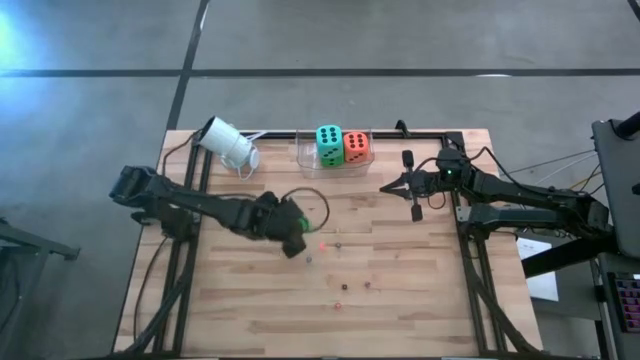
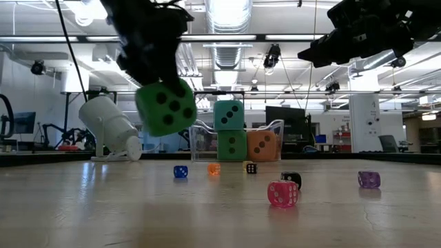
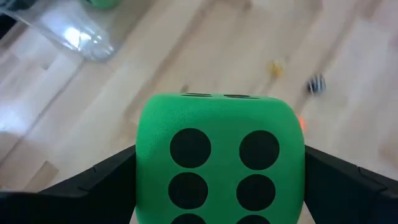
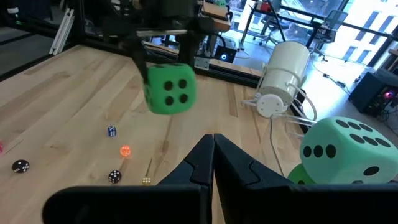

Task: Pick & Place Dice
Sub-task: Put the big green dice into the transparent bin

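My left gripper [image 1: 292,228] is over the middle of the table, shut on a green die [image 2: 165,107] with black pips, which also shows in the right wrist view [image 4: 169,89]. A teal die [image 2: 229,115] sits on top of a second green die [image 2: 232,145], beside an orange-red die [image 2: 262,145]. All three are in a clear tray [image 1: 305,160] at the table's far edge. Several tiny dice, such as a pink one [image 2: 282,193] and a blue one [image 2: 180,171], lie on the wood. My right gripper [image 4: 213,146] hovers shut, right of the tray and empty. My left gripper pinches the green die between its two fingers [image 3: 106,177], one on each of two opposite side faces [image 3: 146,168]. The fingers come from above, pointing down. The die is lifted clear of the table, tilted a little.
A white cup [image 1: 228,143] lies on its side at the far left of the table, with a cable beside it. The tiny dice are scattered around the table's middle [image 1: 344,287]. Black frame rails [image 1: 460,230] run along both sides.
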